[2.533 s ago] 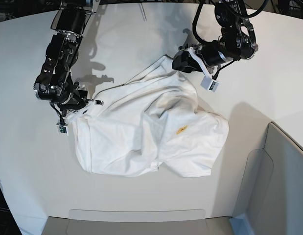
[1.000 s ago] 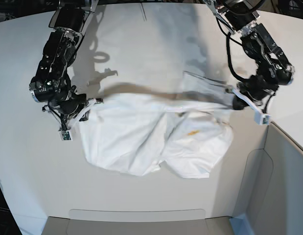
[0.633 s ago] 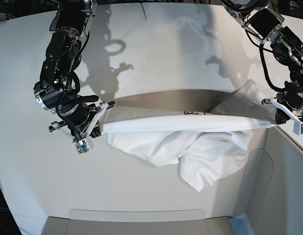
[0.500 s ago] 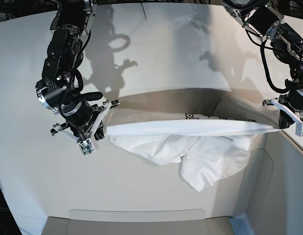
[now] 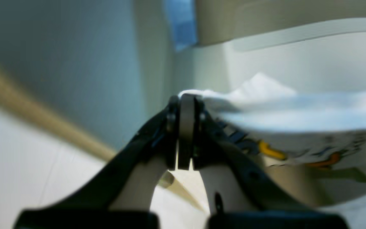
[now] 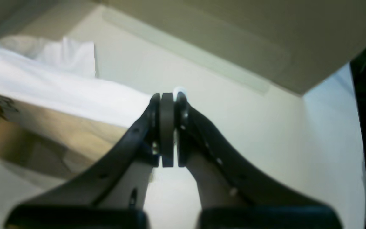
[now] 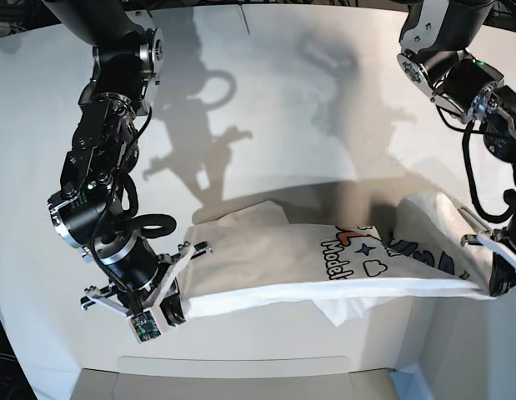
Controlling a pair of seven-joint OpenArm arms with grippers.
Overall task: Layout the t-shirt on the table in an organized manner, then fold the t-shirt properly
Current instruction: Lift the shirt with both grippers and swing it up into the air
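both grippers, right gripper and left gripper, pinch the t-shirt taut above the table; overpulling could slip a corner free.

Bright overhead light; the arms threw hard shadows across the table. Both wrist views were blurred, soft beyond the near foreground.

T-shirt hangs stretched above the table, spanning between the two arms; right gripper at its near-left end in base view, left gripper at its far-right end by the side panel. Cloth sags behind the taut front edge, printed side facing up, front panel below it
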